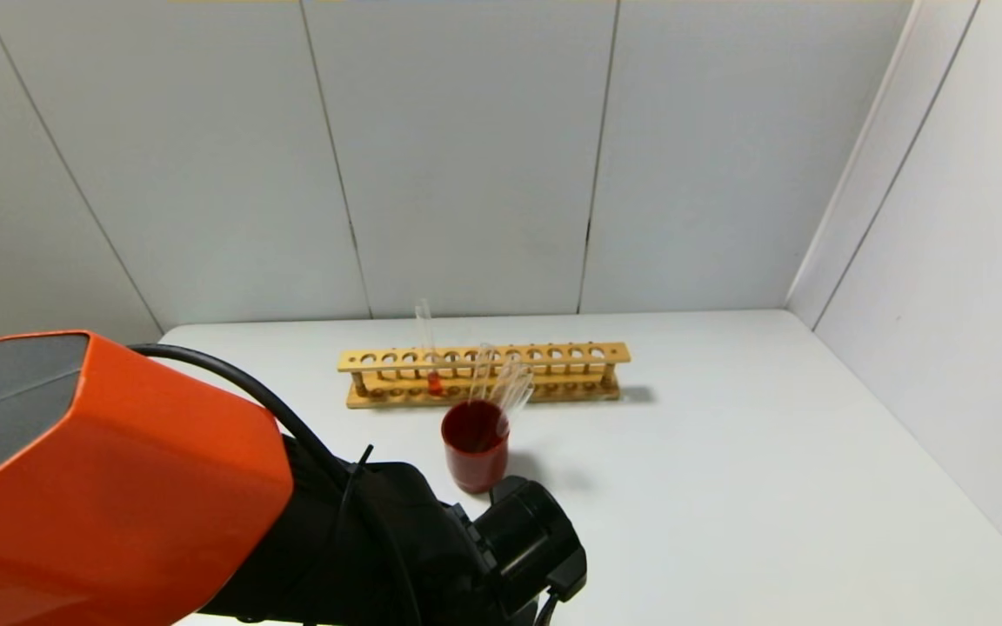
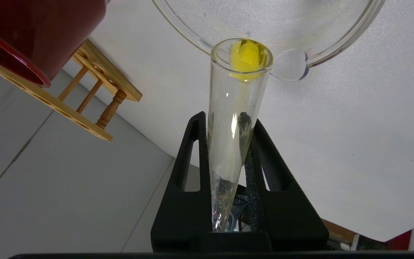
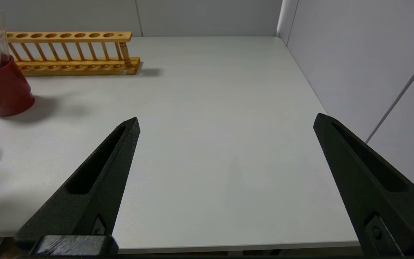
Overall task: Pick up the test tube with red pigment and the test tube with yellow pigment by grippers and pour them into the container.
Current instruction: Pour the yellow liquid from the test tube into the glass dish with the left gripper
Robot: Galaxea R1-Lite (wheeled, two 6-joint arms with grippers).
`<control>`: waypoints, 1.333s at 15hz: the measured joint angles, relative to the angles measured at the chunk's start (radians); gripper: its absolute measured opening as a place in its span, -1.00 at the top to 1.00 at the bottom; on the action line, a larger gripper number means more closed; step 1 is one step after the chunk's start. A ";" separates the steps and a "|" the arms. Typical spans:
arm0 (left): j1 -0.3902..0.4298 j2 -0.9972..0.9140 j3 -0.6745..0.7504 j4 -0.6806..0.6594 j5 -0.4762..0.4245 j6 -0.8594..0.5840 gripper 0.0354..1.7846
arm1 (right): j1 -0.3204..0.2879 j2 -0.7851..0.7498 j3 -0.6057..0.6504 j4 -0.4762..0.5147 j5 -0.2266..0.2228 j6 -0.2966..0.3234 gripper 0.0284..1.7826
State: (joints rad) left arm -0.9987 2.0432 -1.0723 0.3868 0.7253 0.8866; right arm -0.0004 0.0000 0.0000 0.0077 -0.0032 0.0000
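Right now the left claw [image 2: 228, 144] is clamped on the test tube with yellow pigment [image 2: 234, 118], its two black fingers [image 2: 192, 172] pressed against the glass on either side. The tube is tipped so that the yellow liquid has pooled at its open mouth, which sits at the rim of the container [image 2: 336, 46], a clear glass dish resting on the white counter [image 1: 727, 487]. From the head view the orange left arm hides that spot, low and near the front edge. Behind it stands a dark-red cup [image 1: 475, 445] with clear tubes leaning in it, and just beyond that a wooden rack [image 1: 484, 374]. The test tube with red pigment [image 1: 433, 369] stands upright in the rack. The right claw [image 3: 225, 180] hangs spread wide apart over bare counter, well away from everything, holding nothing.
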 joint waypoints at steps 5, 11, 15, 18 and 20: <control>0.005 0.029 -0.039 0.026 0.009 0.000 0.67 | 0.000 0.000 0.000 0.000 0.000 0.000 -0.91; 0.005 0.043 -0.067 0.068 0.023 0.000 0.67 | 0.000 0.000 0.000 0.000 0.000 0.000 -0.91; 0.003 0.059 -0.099 0.097 0.024 0.000 0.67 | 0.000 0.000 0.000 0.000 0.000 0.000 -0.91; 0.003 0.068 -0.114 0.123 0.039 0.000 0.67 | 0.000 0.000 0.000 0.000 0.000 0.000 -0.91; 0.003 0.071 -0.119 0.129 0.043 -0.001 0.67 | 0.000 0.000 0.000 0.000 0.000 0.000 -0.91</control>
State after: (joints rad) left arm -0.9957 2.1147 -1.1911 0.5155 0.7687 0.8860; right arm 0.0000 0.0000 0.0000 0.0077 -0.0032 0.0000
